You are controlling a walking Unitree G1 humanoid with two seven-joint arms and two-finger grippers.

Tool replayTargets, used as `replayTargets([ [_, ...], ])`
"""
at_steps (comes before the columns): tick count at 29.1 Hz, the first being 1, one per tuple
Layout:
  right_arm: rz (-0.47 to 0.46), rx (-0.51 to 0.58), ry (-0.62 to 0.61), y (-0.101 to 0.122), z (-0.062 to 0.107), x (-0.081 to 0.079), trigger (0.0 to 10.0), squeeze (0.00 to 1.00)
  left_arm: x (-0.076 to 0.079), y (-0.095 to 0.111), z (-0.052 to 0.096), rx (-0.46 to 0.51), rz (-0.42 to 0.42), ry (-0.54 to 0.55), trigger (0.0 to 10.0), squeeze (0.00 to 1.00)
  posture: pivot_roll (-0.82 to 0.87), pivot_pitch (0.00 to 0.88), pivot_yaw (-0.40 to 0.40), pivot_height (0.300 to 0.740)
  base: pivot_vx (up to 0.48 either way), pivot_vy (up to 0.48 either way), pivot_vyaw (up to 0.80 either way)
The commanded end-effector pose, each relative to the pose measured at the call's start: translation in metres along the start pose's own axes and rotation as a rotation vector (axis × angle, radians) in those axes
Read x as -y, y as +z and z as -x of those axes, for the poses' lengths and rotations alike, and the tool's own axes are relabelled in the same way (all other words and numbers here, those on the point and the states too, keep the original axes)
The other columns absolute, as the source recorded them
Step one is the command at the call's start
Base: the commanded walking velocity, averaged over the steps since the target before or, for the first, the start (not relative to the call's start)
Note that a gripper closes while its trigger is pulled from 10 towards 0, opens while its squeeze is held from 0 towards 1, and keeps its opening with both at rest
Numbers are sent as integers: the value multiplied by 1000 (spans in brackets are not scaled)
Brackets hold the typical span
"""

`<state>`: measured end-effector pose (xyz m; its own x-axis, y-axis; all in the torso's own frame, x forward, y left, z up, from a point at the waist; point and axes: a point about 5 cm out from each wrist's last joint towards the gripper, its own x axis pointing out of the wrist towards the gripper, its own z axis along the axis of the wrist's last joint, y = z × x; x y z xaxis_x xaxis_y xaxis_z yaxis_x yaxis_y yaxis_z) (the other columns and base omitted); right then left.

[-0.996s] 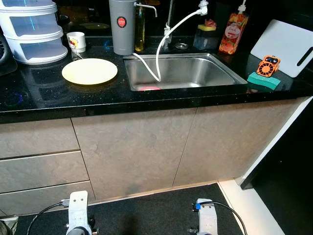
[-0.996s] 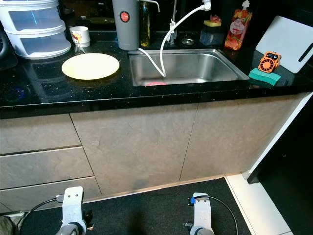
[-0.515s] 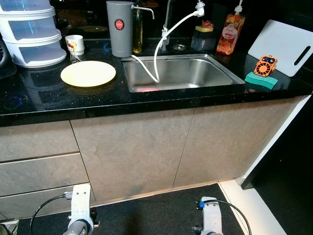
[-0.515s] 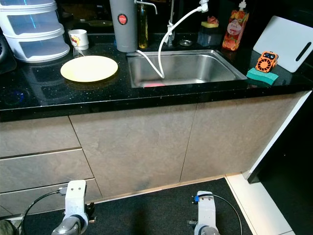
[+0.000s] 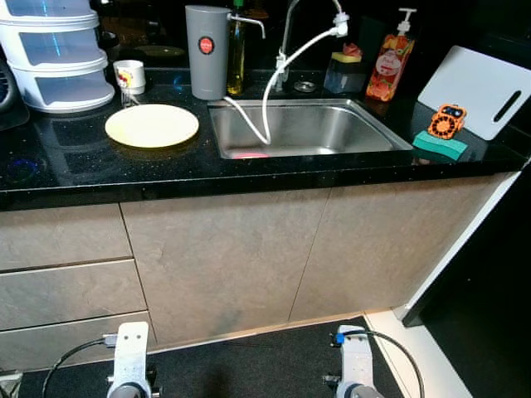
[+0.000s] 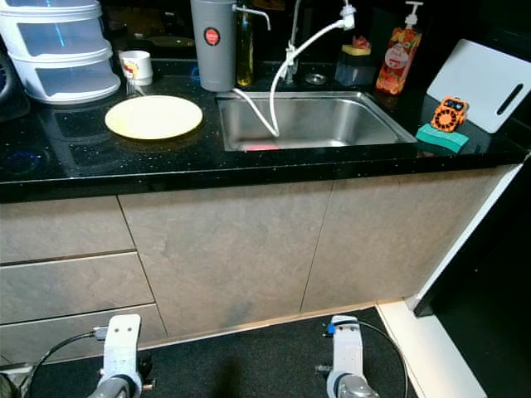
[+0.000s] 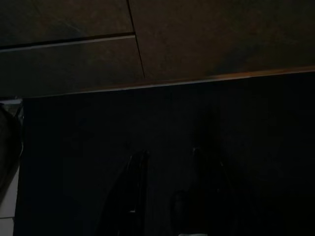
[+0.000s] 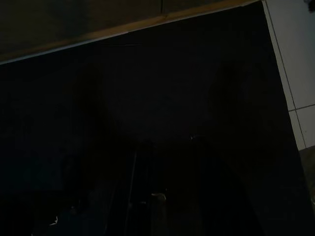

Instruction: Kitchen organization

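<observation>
A pale yellow plate (image 5: 152,125) lies on the black countertop (image 5: 99,170), left of the steel sink (image 5: 332,133). Something pink (image 5: 249,154) lies at the sink's front left corner. A white hose (image 5: 278,75) runs from the faucet down into the sink. Behind the plate stand a white mug (image 5: 129,75) and a grey canister (image 5: 207,51). Both arms hang idle low in front of the cabinets, far below the counter. My left gripper (image 7: 167,157) is open over the dark floor mat. My right gripper (image 8: 165,147) hangs over the same mat in deep shade.
White stacked drawers (image 5: 54,54) stand at the back left. An orange soap bottle (image 5: 384,68), a white cutting board (image 5: 485,87), and a small orange fan (image 5: 448,121) on a green sponge (image 5: 440,145) sit right of the sink. Cabinet fronts (image 5: 224,257) face me; the counter ends at right.
The camera has shifted a little, so the counter sits slightly differently in the picture. The things on the counter have not moved, and both arms still hang low.
</observation>
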<state>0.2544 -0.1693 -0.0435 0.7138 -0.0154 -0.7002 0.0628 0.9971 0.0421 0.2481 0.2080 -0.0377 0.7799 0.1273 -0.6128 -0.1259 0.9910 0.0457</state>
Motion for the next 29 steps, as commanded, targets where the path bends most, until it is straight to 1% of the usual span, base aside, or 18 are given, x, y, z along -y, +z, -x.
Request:
replayTargets([
  [1, -6, -18, -5, -4, 1, 0, 10000, 0, -3, -7, 2, -18, -11, 11, 10000, 0, 27, 78, -51, 740, 0, 0, 0],
  [5, -8, -19, 1, -5, 1, -1, 10000, 0, 0, -4, 1, -16, -6, 7, 10000, 0, 25, 86, -58, 740, 0, 0, 0],
  [12, -25, -29, -6, -6, 1, 2, 10000, 0, 2, -5, 1, -20, 1, 11, 10000, 0, 33, 90, -65, 740, 0, 0, 0],
  [18, -46, -26, -8, -4, 0, 3, 10000, 0, 3, -2, 0, -9, 5, 12, 10000, 0, 41, 99, -53, 740, 0, 0, 0],
  [19, -49, -25, -9, -4, 0, 3, 10000, 0, 2, 0, 0, -5, 4, 11, 10000, 0, 44, 101, -35, 740, 0, 0, 0],
  [21, -53, -25, -14, -4, 1, 4, 10000, 0, 1, 1, -1, -1, -6, 8, 10000, 0, 40, 98, -28, 740, 0, 0, 0],
  [25, -64, -30, -28, -8, 1, 6, 10000, 0, -1, 4, -1, 1, -19, 6, 10000, 0, 40, 95, -16, 740, 0, 0, 0],
  [29, -94, -36, -37, -11, 2, 8, 10000, 0, -2, 8, -2, 7, -26, 2, 10000, 0, 38, 95, -7, 740, 0, 0, 0],
])
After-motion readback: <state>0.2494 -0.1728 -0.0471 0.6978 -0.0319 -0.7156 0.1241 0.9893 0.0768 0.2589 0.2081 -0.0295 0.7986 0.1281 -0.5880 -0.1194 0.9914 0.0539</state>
